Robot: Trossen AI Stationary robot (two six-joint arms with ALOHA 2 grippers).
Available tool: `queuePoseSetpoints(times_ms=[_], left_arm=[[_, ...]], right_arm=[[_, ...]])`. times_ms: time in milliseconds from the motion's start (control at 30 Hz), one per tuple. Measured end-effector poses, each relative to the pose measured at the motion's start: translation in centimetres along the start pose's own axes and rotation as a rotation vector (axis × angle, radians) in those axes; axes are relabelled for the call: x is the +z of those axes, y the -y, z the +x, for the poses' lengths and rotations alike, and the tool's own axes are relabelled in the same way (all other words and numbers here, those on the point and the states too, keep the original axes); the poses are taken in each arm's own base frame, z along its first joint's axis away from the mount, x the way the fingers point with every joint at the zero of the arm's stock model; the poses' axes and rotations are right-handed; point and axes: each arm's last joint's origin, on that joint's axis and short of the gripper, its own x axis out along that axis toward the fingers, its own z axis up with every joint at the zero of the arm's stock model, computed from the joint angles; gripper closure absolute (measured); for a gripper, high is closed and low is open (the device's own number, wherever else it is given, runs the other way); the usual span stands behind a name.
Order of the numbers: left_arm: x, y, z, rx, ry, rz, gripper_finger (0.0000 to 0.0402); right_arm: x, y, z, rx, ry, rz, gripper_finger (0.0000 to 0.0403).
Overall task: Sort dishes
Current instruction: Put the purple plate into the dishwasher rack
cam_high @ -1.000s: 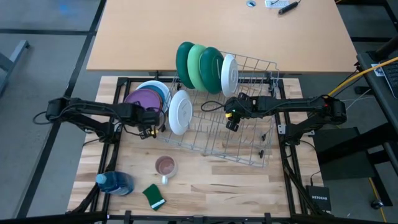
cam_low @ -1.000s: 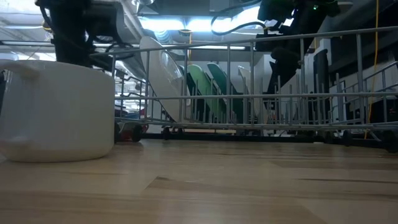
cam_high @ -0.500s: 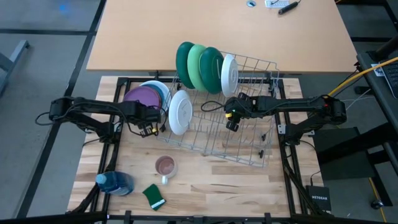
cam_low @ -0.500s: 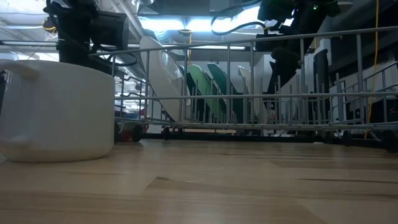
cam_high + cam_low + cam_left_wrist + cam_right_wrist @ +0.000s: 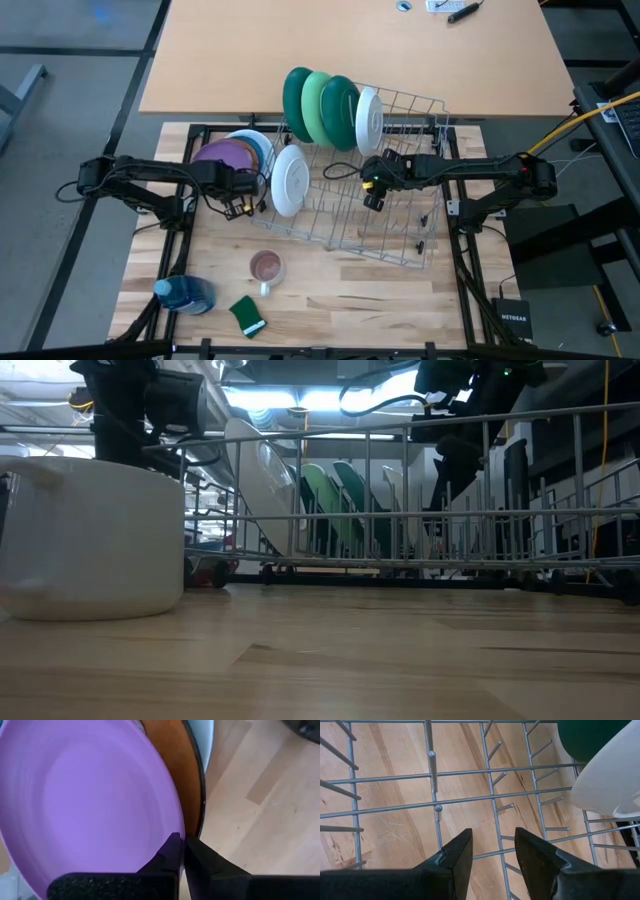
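Far left on the table [image 5: 330, 290], near its front-left corner, stand a blue bottle [image 5: 186, 294] and a green sponge [image 5: 247, 315], with a white mug [image 5: 266, 267] just beyond them. Toward the table's left edge lies a flat stack of plates [image 5: 235, 153], a purple plate [image 5: 85, 795] on top and a dark-rimmed plate [image 5: 192, 790] showing under it. The left gripper [image 5: 238, 200] sits at the stack's near rim; in the wrist view its two dark fingers [image 5: 172, 855] are pressed together on the edge of the purple plate, pinching it.

Next comes the wire rack [image 5: 400, 230], spanning the middle of the table. A white plate [image 5: 289, 180] stands on edge at the rack's left end, just beside the stack. Along the rack's far side four more plates stand in a row: a dark green plate [image 5: 297, 100], a light green plate [image 5: 318, 103], another dark green plate [image 5: 341, 112] and a small white plate [image 5: 368, 119]. From the low view these show upright between the rack's wires.

Right of centre, the right gripper [image 5: 372, 195] hangs over the middle of the rack, fingers [image 5: 455, 855] spread apart and holding nothing, with bare wire and wood below them. The small white plate stands apart from it, at the rack's far side.
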Motion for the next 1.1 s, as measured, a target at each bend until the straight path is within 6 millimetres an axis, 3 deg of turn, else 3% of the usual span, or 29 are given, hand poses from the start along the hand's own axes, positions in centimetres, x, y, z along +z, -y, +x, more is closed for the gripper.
queuePoseSetpoints(times_ms=[233, 500, 833, 1100], left_arm=[[0.0, -0.4, -1.0, -0.009, -0.032, 0.002, 0.0399], [0.5, -2.2, -5.5, -0.029, 0.015, -0.049, 0.04], [-0.8, -5.9, -13.2, -0.15, 0.322, -0.255, 0.0401], [-2.5, -9.0, -19.1, -0.323, 0.743, -0.435, 0.0401]], right_arm=[[0.0, 0.0, 0.0, 0.0, 0.0, 0.0, 0.0251], [0.0, 0.0, 0.0, -0.005, 0.0, -0.002, 0.0251], [0.0, 0.2, -0.6, -0.005, 0.02, 0.004, 0.0251], [-0.3, 1.2, -4.1, 0.007, 0.146, 0.039, 0.0251]])
